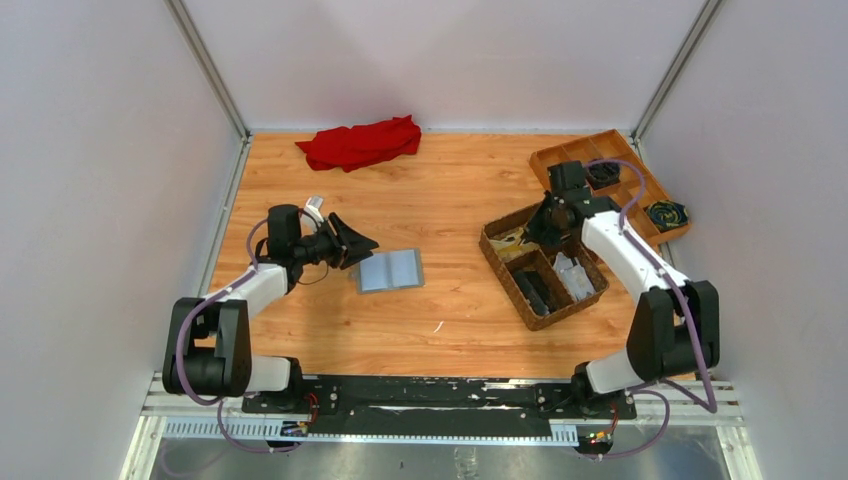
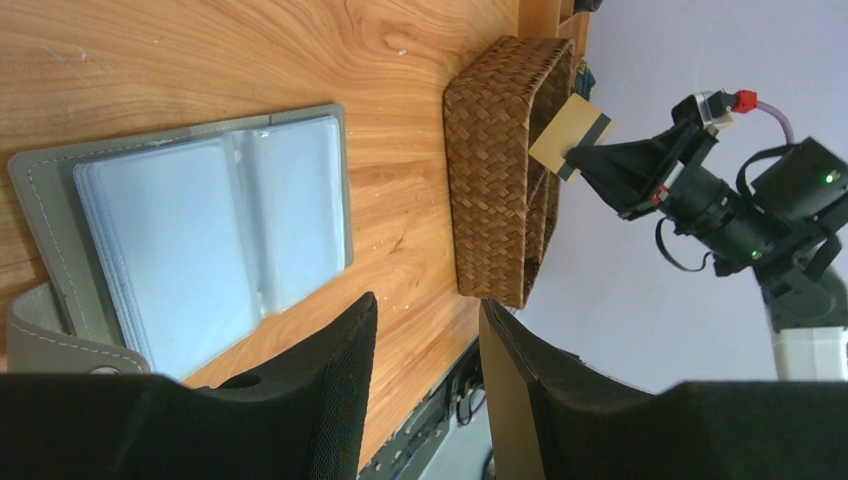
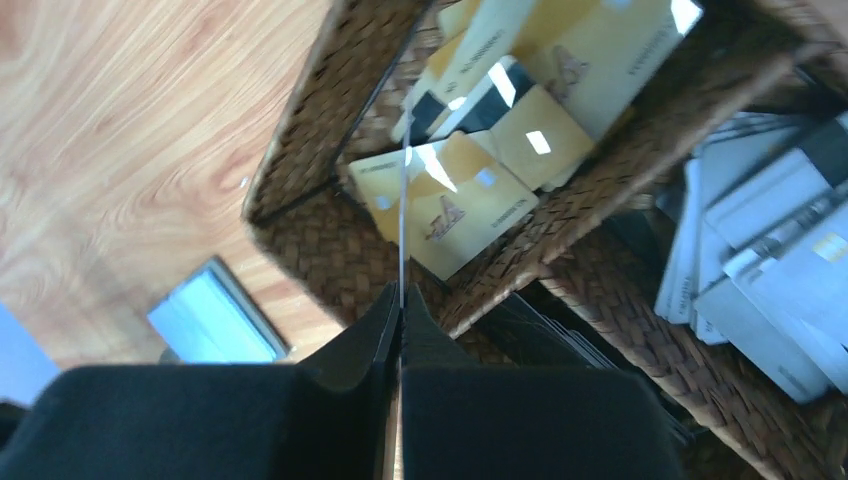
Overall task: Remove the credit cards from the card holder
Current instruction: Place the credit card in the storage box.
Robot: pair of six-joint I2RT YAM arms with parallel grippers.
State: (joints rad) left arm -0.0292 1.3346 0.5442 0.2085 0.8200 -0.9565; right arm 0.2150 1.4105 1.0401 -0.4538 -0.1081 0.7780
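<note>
From above, the woven basket (image 1: pixel 505 283) sits on the wooden table (image 1: pixel 440 200). The card holder (image 1: pixel 390 270) lies open and flat well to its left. The left gripper (image 1: pixel 362 250) hangs just left of the holder, on the side away from the basket. The right gripper (image 1: pixel 533 235) is over the basket's far compartment. A wooden tray (image 1: pixel 612 150) lies beyond the basket to its right, and a red cloth (image 1: pixel 360 142) lies far to its left, at the back wall.

In the left wrist view, the left gripper (image 2: pixel 428 310) has its jaws apart with nothing between them. The card holder (image 2: pixel 200 240) shows its pale plastic sleeves. Above the basket (image 2: pixel 500 180), the right gripper (image 2: pixel 585 160) is clamped on a tan-gold card (image 2: pixel 570 128), which is clear of the rim.

The right wrist view shows the jaws pressed together on that card, seen edge-on as a thin line (image 3: pixel 403 220). More tan-gold cards (image 3: pixel 470 195) lie in the compartment below, and pale cards (image 3: pixel 760 250) lie in the next compartment. The holder (image 3: pixel 215 325) shows beyond the basket wall (image 3: pixel 330 270).
</note>
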